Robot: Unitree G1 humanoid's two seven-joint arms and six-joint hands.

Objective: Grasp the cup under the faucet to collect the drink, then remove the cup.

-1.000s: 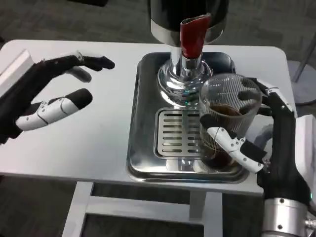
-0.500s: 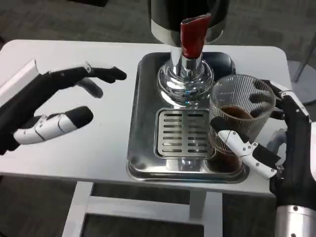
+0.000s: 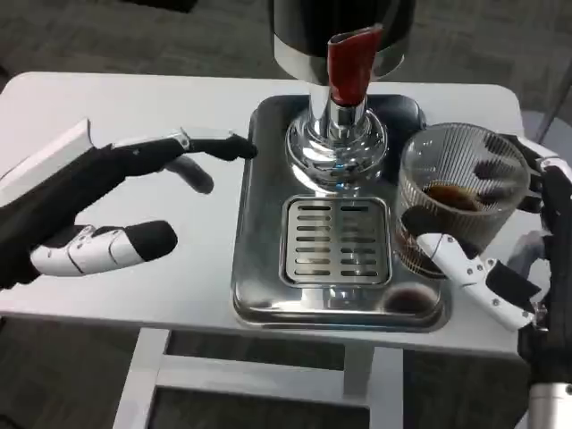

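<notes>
White table (image 3: 134, 107) carries the stainless drip tray (image 3: 259, 268), and at the tray's back stands the chrome dispenser (image 3: 338, 143) with its red tap lever (image 3: 349, 67). Judging by the dark drink sitting in the ribbed glass cup (image 3: 456, 201), collecting looks done. The cup is well to the right of the spout, at the tray's right edge and apparently lifted clear, so removal seems underway; setting it down remains. The right hand (image 3: 500, 259) wraps the cup. The left hand (image 3: 98, 206), left of the tray, is spread and holds nothing. The dispenser's top is cropped, and the right hand's far fingers blur through the glass.
</notes>
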